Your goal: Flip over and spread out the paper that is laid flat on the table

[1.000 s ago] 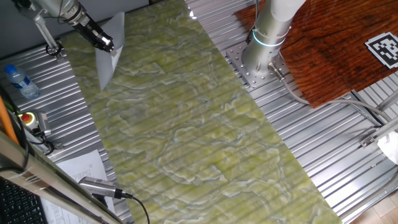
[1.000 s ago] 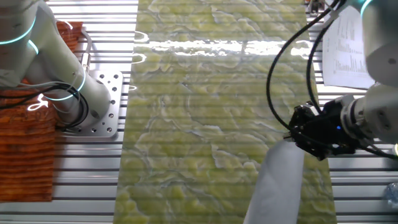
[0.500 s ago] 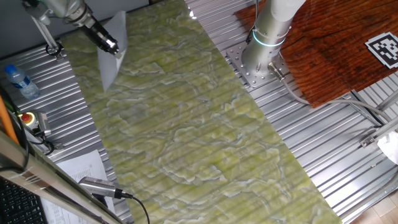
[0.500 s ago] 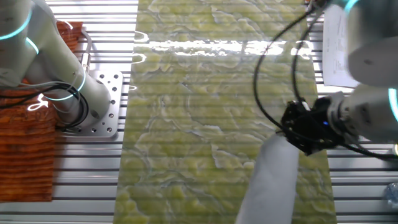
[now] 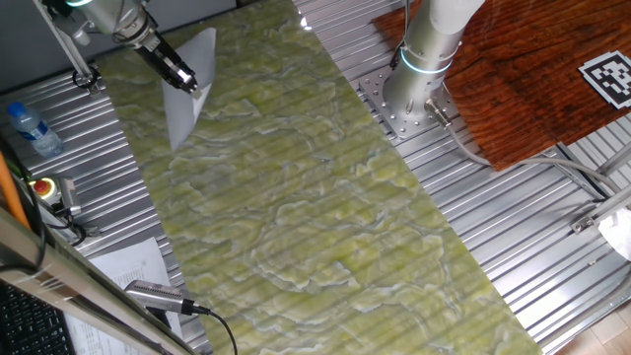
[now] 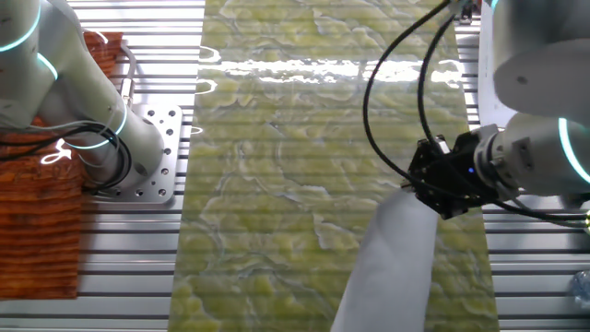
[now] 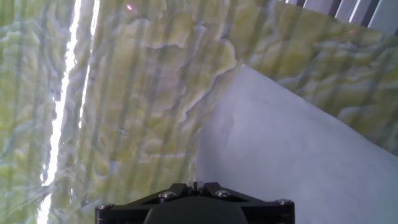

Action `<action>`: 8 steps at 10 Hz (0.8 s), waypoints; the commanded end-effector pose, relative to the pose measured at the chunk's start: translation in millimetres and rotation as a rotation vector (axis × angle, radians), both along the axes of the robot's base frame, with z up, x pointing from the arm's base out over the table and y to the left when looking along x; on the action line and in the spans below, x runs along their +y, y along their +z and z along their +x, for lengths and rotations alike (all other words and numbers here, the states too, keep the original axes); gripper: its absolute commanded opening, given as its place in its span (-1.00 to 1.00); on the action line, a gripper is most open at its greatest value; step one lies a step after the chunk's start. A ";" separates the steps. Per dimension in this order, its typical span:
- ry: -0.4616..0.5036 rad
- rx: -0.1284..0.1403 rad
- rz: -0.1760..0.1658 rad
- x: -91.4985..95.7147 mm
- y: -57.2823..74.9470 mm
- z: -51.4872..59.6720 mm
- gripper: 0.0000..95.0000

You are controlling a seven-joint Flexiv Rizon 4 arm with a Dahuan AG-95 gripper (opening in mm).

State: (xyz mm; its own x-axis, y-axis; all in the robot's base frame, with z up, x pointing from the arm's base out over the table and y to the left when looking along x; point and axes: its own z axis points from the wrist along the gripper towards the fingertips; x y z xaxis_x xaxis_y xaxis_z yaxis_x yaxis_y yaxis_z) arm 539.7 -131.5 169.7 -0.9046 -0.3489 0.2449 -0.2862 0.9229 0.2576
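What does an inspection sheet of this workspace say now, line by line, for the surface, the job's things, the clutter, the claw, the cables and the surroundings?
Surface: the table, green-yellow marbled, bare beyond the sheet.
Job's things: the paper, white, lifted, hanging from the claw, not flat.
Clutter: water bottle on the ribbed metal; printed sheet near the table's edge.
Claw: the claw shut on the paper's edge, above the table's far end.
Cables: black cables looping over the table to the claw.
Surroundings: second arm's base beside a wood panel with a marker tag.
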 end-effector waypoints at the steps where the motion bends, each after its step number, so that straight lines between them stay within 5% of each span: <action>1: 0.001 0.002 -0.002 -0.5 0.1 1.2 -0.60; 8: 0.003 0.002 -0.008 0.5 -0.3 0.2 -0.60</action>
